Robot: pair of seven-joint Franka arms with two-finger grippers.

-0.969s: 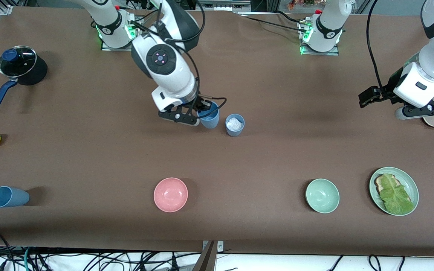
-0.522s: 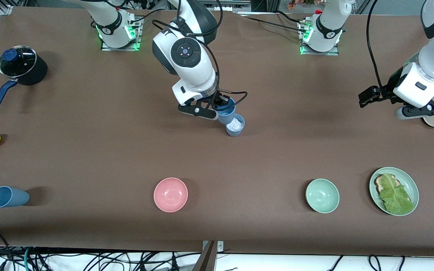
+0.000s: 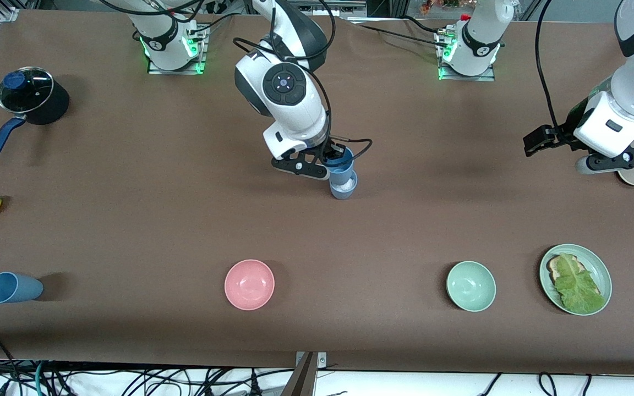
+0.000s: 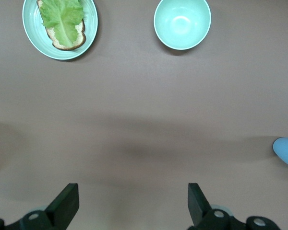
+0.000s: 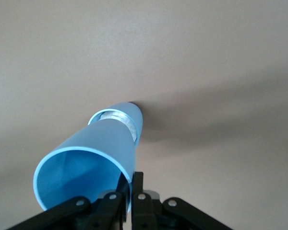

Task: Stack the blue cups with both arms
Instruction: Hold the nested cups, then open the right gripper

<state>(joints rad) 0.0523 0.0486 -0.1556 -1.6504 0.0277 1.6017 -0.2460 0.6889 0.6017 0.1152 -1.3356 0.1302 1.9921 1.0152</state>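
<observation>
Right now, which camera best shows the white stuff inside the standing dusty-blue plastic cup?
The front view: white stuff shows below the held blue cup. Right wrist view gives a sliver; left wrist view, none.

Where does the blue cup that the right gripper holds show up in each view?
Front view: the held cup is mid-table in the right gripper, just over the standing cup with white stuff inside.
Left wrist view: a cup's blue edge shows at the frame's border; which cup it is cannot be told.
Right wrist view: it fills the foreground, its base over the standing cup.
Shared landmark: the standing cup.
</observation>
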